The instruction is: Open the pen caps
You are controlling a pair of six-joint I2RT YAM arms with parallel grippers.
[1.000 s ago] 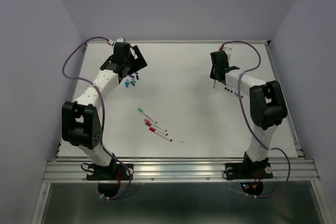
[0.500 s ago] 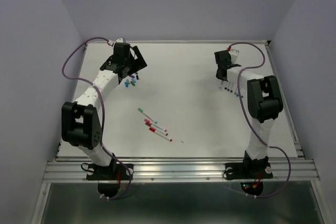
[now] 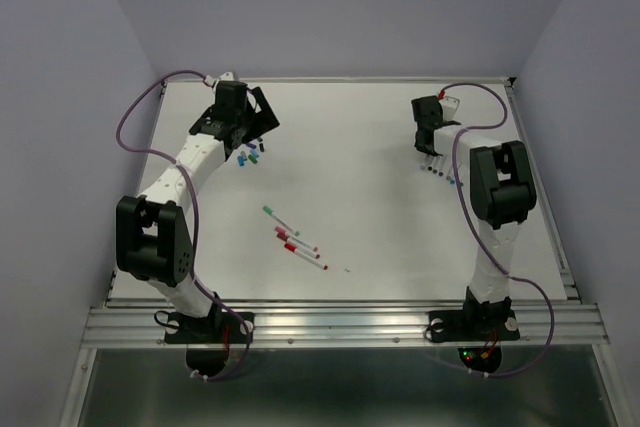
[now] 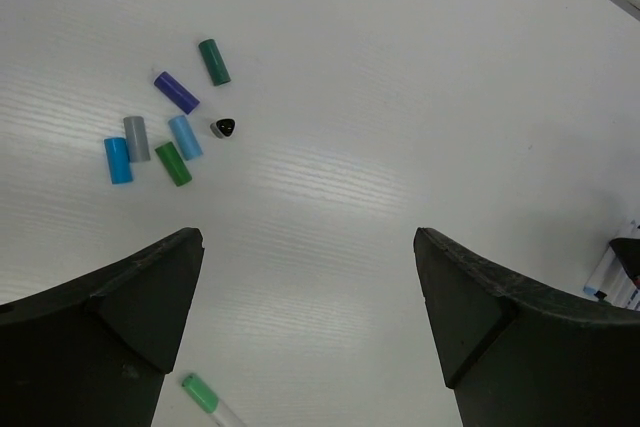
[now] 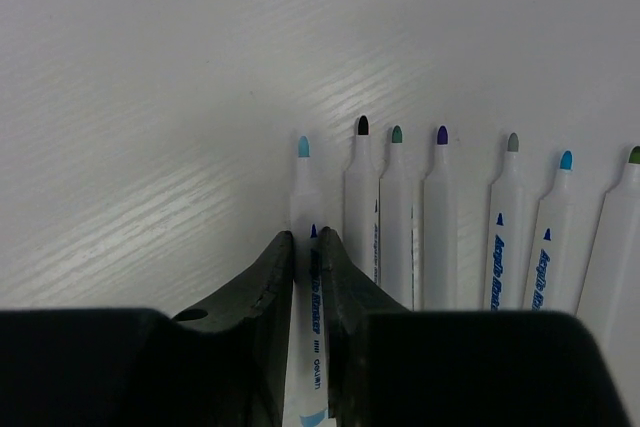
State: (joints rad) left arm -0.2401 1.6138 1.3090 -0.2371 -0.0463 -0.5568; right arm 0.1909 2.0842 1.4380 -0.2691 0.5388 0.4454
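My right gripper [image 5: 307, 237] is shut on a thin white pen [image 5: 304, 192] with a bare light-blue tip, held at the left end of a row of several uncapped pens [image 5: 440, 207] lying side by side. In the top view this gripper [image 3: 430, 154] is at the far right, over that row [image 3: 441, 174]. Several loose pen caps [image 4: 176, 92] in green, purple, grey and blue lie in a cluster on the table. My left gripper [image 4: 308, 247] is open and empty above the table near them; in the top view it [image 3: 256, 130] hangs just behind the caps [image 3: 250, 155].
A few capped pens [image 3: 295, 239] with green and red caps lie in the middle of the white table [image 3: 350, 147]; one green cap end [image 4: 200, 392] shows under my left gripper. A tiny speck [image 3: 347, 270] lies near the front. Purple walls enclose the table.
My right gripper has carried the pen right, down to the left end of the uncapped row. The left arm has not moved.
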